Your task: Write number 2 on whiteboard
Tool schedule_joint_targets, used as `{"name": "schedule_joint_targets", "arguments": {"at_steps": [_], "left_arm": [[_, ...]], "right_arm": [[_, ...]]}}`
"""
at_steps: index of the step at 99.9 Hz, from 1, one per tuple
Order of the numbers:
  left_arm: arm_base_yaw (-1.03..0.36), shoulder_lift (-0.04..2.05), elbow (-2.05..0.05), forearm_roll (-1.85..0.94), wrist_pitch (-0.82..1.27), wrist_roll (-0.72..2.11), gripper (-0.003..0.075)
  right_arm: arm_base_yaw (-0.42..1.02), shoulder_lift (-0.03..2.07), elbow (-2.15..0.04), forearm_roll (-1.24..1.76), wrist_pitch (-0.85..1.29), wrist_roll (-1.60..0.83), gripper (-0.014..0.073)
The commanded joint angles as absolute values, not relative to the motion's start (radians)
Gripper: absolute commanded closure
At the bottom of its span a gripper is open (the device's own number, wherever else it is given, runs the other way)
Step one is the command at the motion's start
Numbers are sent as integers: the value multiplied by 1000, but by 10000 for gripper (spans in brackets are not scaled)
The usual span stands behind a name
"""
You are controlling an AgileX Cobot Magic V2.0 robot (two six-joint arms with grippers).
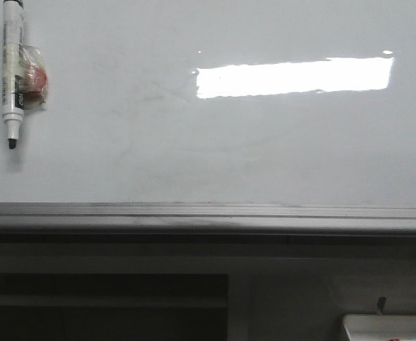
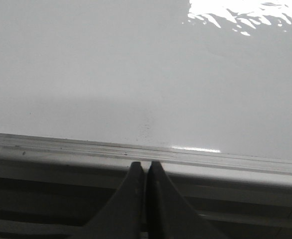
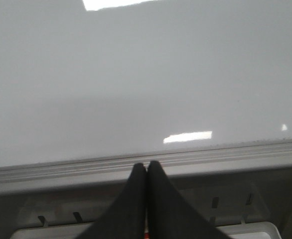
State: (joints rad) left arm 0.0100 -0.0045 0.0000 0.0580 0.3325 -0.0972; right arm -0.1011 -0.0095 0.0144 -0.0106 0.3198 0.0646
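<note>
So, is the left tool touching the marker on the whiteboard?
Apart. In the left wrist view the left tool is shut and empty below the whiteboard ledge; the front view shows the marker hanging alone on the board.

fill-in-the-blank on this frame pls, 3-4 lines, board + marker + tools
1. The marker hangs at the board's upper ____ in the front view.
2. Its dark tip points ____.
3. The left tool and the right tool both have fingers that are ____.
4. On the whiteboard the numeral 2 is ____ yet written.

Missing words: left; down; shut; not
</note>
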Motion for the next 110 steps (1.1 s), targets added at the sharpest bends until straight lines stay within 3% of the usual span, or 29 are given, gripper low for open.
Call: {"name": "schedule_joint_targets", "arguments": {"at_steps": [1,82,110], "left_arm": [[5,-31,12,49,274,-105,741],[5,-31,12,93,270,-103,741],[5,-31,12,67,73,-105,741]], "right_arm": [[-107,-31,39,-8,303,62,654],[-107,-31,39,-8,296,62,654],[-107,-31,39,-13,220,62,654]]}}
